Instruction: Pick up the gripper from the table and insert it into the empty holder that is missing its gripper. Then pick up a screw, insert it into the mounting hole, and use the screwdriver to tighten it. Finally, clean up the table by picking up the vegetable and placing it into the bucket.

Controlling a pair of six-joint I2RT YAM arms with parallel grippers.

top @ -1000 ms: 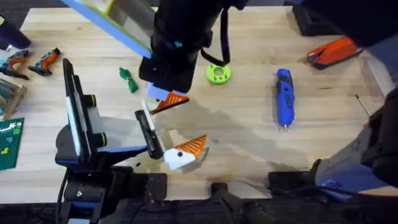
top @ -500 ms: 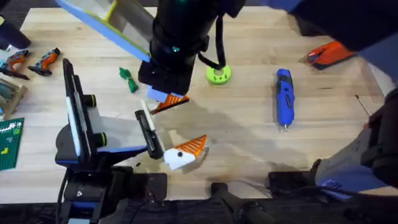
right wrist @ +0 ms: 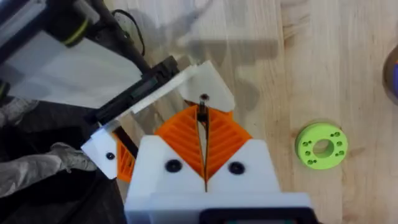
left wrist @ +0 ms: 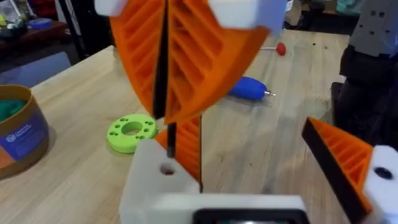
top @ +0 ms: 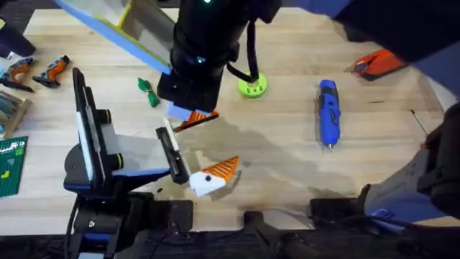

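Note:
My left gripper (top: 214, 144) stands open over the table (top: 287, 158), with an orange finger on a white mount (left wrist: 348, 168) on one side. On the other side is the white holder (left wrist: 158, 180), and the orange gripper piece (left wrist: 188, 146) stands in it. My right gripper (right wrist: 203, 118) hangs right above the holder's mounting hole (right wrist: 203, 98), shut on a small dark screw (right wrist: 202, 114). The blue screwdriver (top: 328, 111) lies to the right. The green vegetable (top: 148, 92) lies at the left. The bucket (left wrist: 17, 134) stands to the left of a lime disc (left wrist: 132, 132).
The lime disc (top: 252, 86) sits just right of the right gripper. An orange-and-black tool (top: 384, 61) and a thin red-handled driver (top: 418, 121) lie at the far right. Small orange tools (top: 50, 70) and a green board (top: 11, 165) are at the left edge.
The right arm's wrist has shifted slightly to the left and toward the front, over the holder. Nothing else on the table has moved.

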